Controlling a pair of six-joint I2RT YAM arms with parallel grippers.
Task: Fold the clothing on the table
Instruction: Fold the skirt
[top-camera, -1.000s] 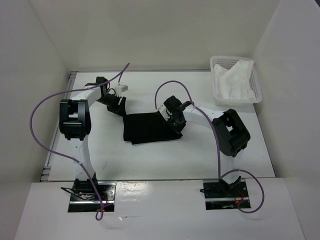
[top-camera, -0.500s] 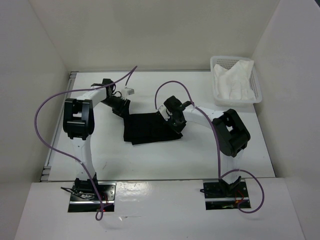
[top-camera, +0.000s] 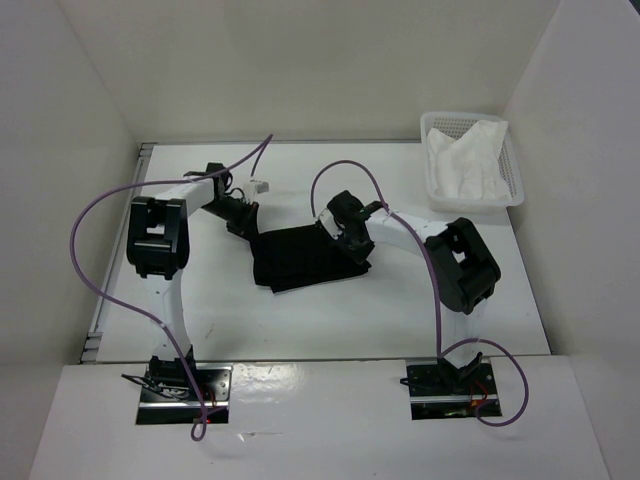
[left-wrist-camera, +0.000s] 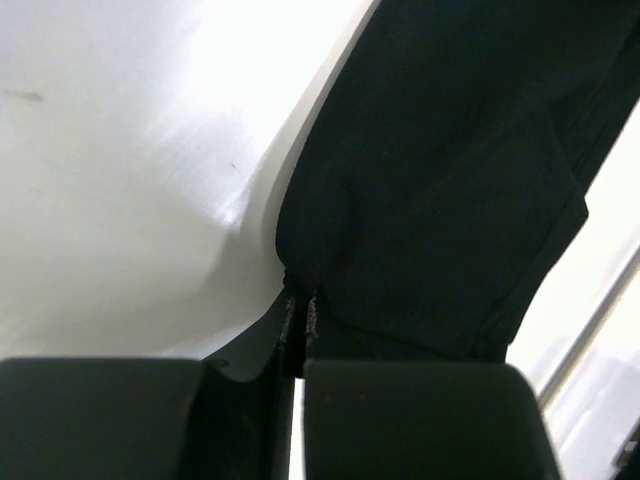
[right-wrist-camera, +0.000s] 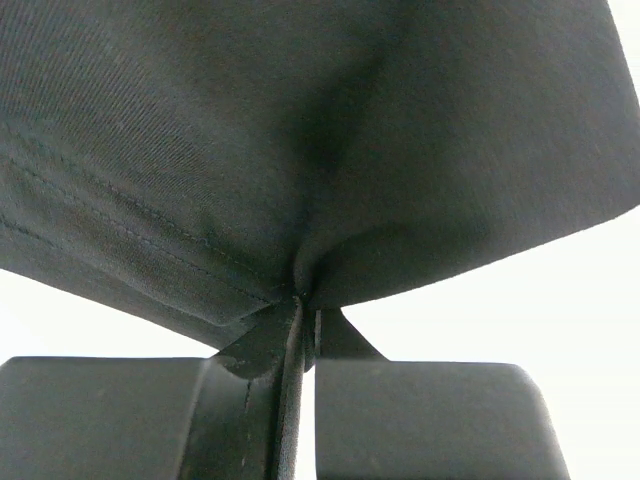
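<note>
Black clothing (top-camera: 305, 258) lies in the middle of the table (top-camera: 300, 325), each side pinched in the closed left gripper (top-camera: 242, 216) and right gripper (top-camera: 349, 238) (thin bites both), so an uneven lift could tug fabric free.

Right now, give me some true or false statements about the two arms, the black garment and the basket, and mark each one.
1. The left fingers are shut on an edge of the black garment. True.
2. The right fingers hang open above the garment. False: they are shut on a pinch of its fabric.
3. The basket holds a white cloth. True.
4. The basket sits at the near left corner of the table. False: it sits at the far right corner.
</note>
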